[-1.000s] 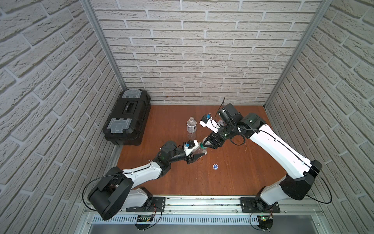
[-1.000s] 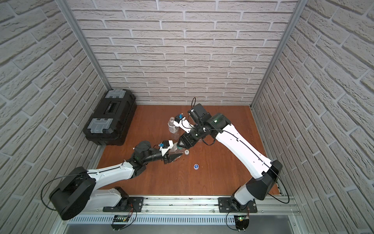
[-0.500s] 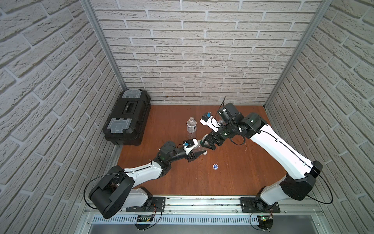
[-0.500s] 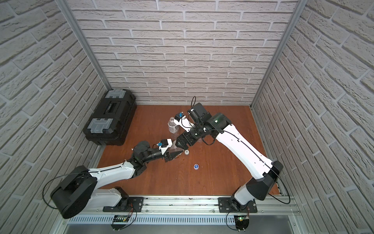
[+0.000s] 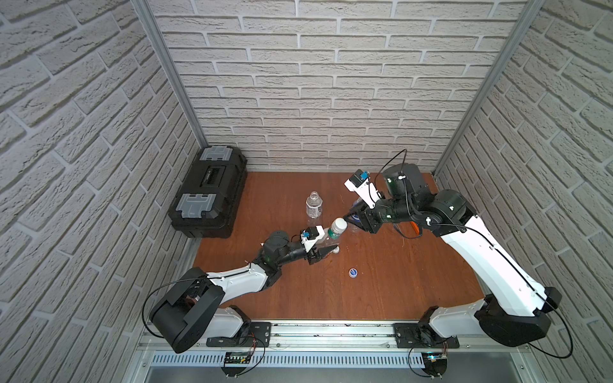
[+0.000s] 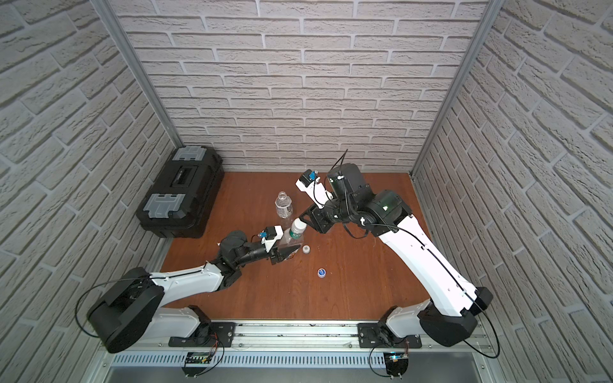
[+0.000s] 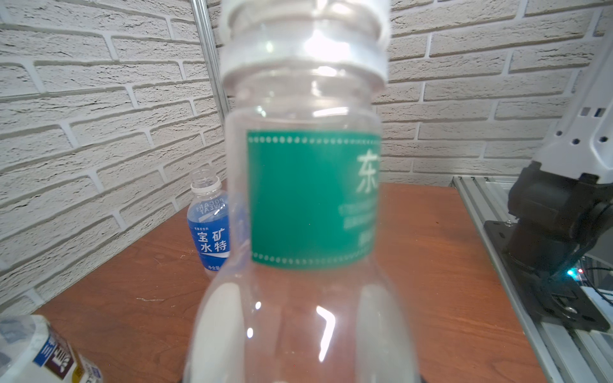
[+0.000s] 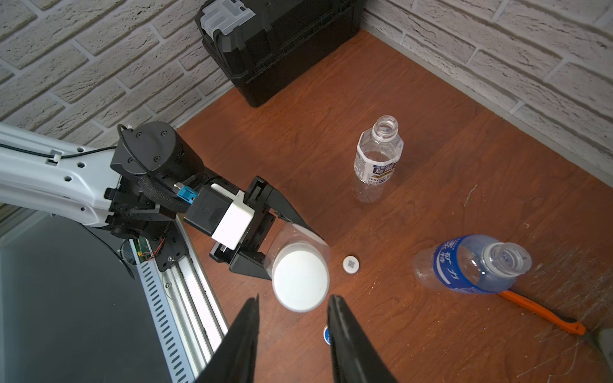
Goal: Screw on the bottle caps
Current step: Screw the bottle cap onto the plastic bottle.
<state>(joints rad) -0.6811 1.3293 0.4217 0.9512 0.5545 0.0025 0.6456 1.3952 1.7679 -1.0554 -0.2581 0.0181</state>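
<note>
My left gripper (image 5: pixel 323 252) is shut on the body of the squarish bottle with the green neck band (image 5: pixel 332 233), holding it tilted above the table. The wider white cap (image 8: pixel 300 282) sits on its neck. My right gripper (image 8: pixel 294 297) is open just short of that cap, without touching it. The small white cap (image 5: pixel 336 249) and the blue cap (image 5: pixel 353 272) lie on the table. The white-labelled bottle (image 5: pixel 313 205) and the blue-labelled bottle (image 7: pixel 209 228) stand uncapped.
A black toolbox (image 5: pixel 209 195) sits at the back left against the wall. An orange-handled tool (image 8: pixel 537 310) lies near the blue-labelled bottle. The metal rail (image 5: pixel 331 331) runs along the table's front edge.
My right gripper has let go of the wider white cap and drawn back from it, leaving the cap on the bottle. The left gripper still holds the bottle in place.
</note>
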